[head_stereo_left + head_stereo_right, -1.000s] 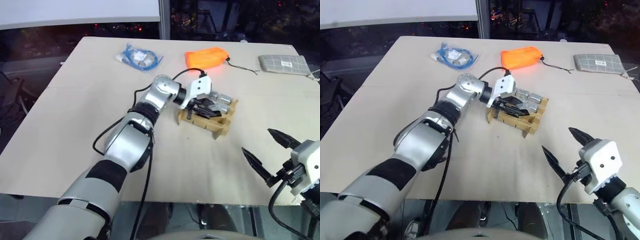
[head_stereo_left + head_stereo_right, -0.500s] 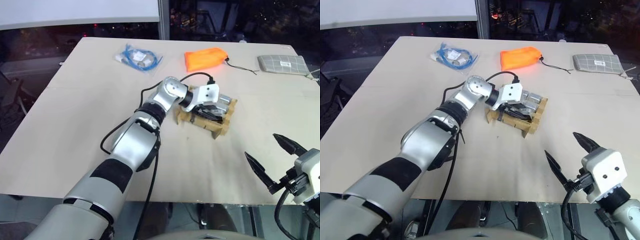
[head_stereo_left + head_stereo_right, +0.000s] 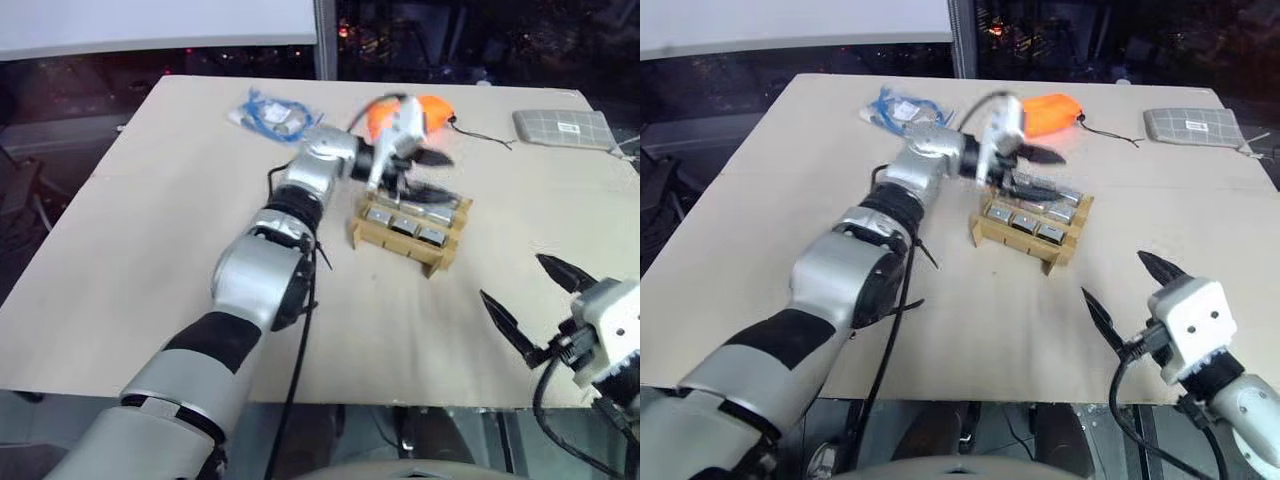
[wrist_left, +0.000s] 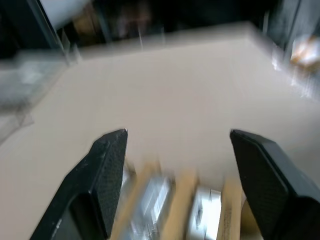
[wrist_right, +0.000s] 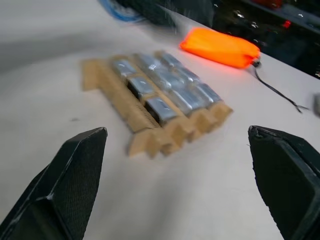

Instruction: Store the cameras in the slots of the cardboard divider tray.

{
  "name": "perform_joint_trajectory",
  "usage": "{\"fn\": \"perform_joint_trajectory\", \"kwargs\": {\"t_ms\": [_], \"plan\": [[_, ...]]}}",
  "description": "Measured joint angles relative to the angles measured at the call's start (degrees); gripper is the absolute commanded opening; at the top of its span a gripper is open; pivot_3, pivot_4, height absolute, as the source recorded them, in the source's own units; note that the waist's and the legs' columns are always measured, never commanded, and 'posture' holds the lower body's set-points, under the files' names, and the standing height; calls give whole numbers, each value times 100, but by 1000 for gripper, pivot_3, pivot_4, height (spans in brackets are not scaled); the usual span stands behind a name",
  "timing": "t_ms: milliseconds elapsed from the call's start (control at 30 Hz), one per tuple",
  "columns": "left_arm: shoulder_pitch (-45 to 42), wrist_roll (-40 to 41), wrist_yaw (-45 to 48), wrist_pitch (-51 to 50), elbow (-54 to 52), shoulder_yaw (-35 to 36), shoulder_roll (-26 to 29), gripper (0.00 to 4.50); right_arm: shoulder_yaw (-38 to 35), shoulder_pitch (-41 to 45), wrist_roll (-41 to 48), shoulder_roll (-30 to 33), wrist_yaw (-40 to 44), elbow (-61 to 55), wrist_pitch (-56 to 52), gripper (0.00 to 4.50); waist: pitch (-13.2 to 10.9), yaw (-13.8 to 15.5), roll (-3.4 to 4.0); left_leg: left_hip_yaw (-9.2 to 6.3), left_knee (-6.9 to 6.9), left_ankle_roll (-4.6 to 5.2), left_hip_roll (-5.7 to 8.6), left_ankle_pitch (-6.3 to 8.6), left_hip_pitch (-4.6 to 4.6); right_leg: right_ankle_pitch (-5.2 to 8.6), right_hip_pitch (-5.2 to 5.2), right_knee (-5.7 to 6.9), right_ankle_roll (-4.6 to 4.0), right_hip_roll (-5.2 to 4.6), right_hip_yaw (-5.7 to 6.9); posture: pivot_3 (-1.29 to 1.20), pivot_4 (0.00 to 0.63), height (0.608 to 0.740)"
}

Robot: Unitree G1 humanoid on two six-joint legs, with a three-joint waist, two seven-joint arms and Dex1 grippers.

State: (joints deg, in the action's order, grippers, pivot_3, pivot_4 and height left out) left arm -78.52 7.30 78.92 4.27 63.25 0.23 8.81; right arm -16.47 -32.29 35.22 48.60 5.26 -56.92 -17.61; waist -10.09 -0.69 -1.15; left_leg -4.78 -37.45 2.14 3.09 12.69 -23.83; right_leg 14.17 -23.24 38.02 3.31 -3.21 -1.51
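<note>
The cardboard divider tray (image 3: 395,248) lies right of the table's centre, and several silver-grey cameras (image 3: 403,223) fill its slots in rows. My left gripper (image 3: 428,172) hovers just above the tray's far side, in front of the orange bag, pointing right. It is open, with nothing between its fingers (image 4: 107,165), and cameras (image 4: 205,220) show below them. My right gripper (image 3: 512,280) hangs near the table's front right edge, open wide and empty, aimed at the tray (image 5: 145,135) and its cameras (image 5: 160,82).
An orange fabric bag (image 3: 1050,112) with a black cord lies behind the tray. A clear packet of blue cable (image 3: 275,112) sits at the back left. A grey grid-patterned pouch (image 3: 565,128) rests at the back right corner.
My left gripper was shut low in the tray; it has risen off the tray toward the orange bag and opened. The right gripper has stayed in place, open.
</note>
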Motion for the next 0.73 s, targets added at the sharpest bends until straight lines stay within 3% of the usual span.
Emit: {"fn": "perform_joint_trajectory", "kwargs": {"t_ms": [100,167,400,600,733], "plan": [[1224,545,-524,-1211,-2131,446,529,3480,-6,576,82,-175,-2,529,-451,4500,19,-93,31,3,8,-1,-8,0,20,0,9,5,-2,3,-12,0,150,740],[2722,799,-1095,-2148,-4018,651,889,3480,-101,911,206,-202,289,1022,-604,4500,26,-158,43,6,11,-2,-13,0,21,-2,7,2,-4,2,-25,0,150,740],[5937,1815,-1745,-3580,-7713,1313,1830,3480,-453,1542,225,-16,1581,2140,-661,4500,26,42,39,4,8,-4,-5,1,11,-3,0,-5,-6,-40,-37,0,150,740],[7959,2325,-2209,-3988,-9104,1567,2067,3480,-472,1932,50,38,2553,2996,-582,4500,31,176,45,-3,1,-4,-2,1,21,-4,18,-10,-13,-47,-23,0,150,740],[8388,2440,-2419,-3939,-9355,1609,2129,3480,-467,2142,-151,35,2793,3263,-552,4500,34,164,49,2,1,-4,-3,0,35,7,34,-11,-33,-48,-25,0,150,740]]}}
